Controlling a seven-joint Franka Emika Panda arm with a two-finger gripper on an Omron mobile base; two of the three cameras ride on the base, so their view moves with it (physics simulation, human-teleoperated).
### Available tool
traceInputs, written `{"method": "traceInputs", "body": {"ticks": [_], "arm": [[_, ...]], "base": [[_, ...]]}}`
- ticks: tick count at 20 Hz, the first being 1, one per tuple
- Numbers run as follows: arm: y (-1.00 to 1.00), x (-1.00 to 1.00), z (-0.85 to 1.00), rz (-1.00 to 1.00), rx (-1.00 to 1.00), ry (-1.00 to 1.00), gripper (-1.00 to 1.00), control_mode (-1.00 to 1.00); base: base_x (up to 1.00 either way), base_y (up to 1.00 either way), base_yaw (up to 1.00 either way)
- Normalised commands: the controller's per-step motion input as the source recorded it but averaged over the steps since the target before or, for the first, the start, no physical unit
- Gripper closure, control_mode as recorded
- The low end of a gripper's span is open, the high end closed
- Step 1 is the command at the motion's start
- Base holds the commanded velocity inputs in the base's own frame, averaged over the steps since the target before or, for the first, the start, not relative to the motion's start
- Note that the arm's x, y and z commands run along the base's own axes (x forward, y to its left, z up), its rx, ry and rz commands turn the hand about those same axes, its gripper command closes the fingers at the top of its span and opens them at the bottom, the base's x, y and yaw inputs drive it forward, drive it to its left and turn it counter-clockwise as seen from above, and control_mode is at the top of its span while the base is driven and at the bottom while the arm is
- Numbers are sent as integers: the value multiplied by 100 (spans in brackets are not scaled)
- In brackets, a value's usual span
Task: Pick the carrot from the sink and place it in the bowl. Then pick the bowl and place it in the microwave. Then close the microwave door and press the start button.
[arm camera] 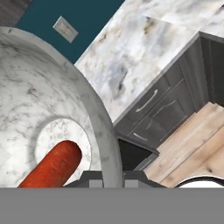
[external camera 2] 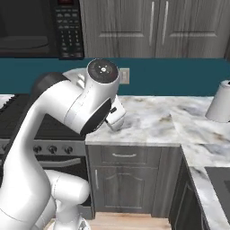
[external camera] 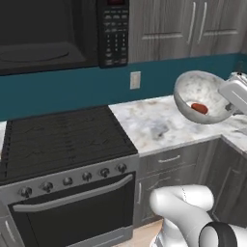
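Left to right in the left base view: large black over-range microwave (external camera: 62,34) upper left, dark cavity exposed, pale-button keypad on its right. Black stove (external camera: 62,140) below it, then white-grey marbled countertop (external camera: 154,123). Round deep marbled bowl (external camera: 202,96) is held in the air above the counter at right, tilted, short orange-red carrot (external camera: 199,108) lying inside. Two-finger gripper (arm camera: 111,177) is clamped on the bowl's rim, seen in the hand view, carrot beside it.

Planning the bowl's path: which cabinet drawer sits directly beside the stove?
The upper drawer with a curved handle, just under the marble counter, beside the stove's knob row.
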Motion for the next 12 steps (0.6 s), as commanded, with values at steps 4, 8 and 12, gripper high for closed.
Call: {"method": "traceInputs", "body": {"ticks": [4, 8, 12], "arm": [[0, 0, 0, 0, 0, 0, 100, 100], [0, 0, 0, 0, 0, 0, 100, 100], [0, 0, 0, 0, 0, 0, 100, 100]], "base": [[1, 10, 28], [20, 43, 4], [19, 59, 0]]}}
